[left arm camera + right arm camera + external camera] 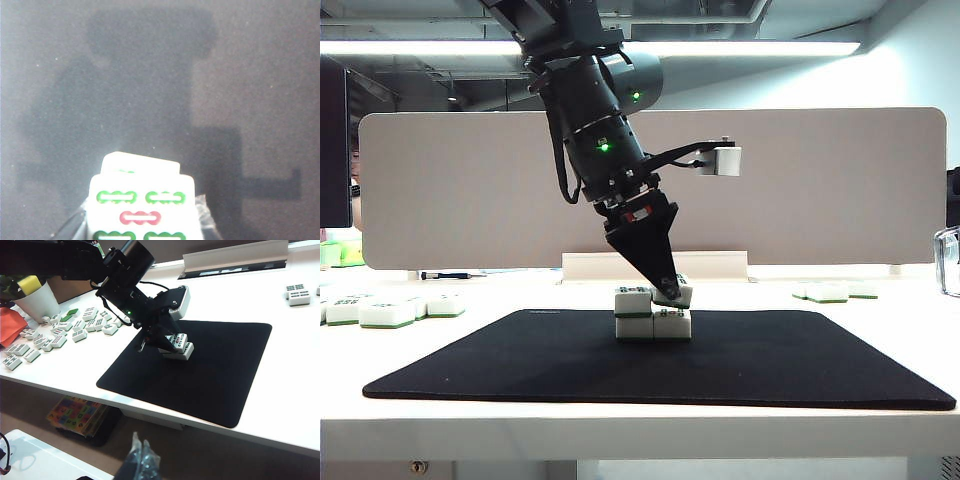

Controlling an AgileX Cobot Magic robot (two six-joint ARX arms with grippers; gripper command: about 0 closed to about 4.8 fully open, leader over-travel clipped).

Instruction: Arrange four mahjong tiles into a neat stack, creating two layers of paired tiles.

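we are placing the last piece: the left hand [665,290] is clamped on the fourth tile [676,292], tilted atop the stack [653,315] mid-mat [520,365]. next we are likely levelling it, seating it beside the upper tile [632,300], then releasing. the right hand [140,460] is hanging off the bench [280,405]; it is shut and empty.

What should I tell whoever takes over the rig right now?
Left gripper: over the mat's middle, shut on the fourth tile, which sits tilted on the stack.
Right gripper: parked off the mat near the table's front edge, holding nothing; it is shut.
Done: bottom pair placed, one upper tile set.
Left: level the fourth tile, release, withdraw.
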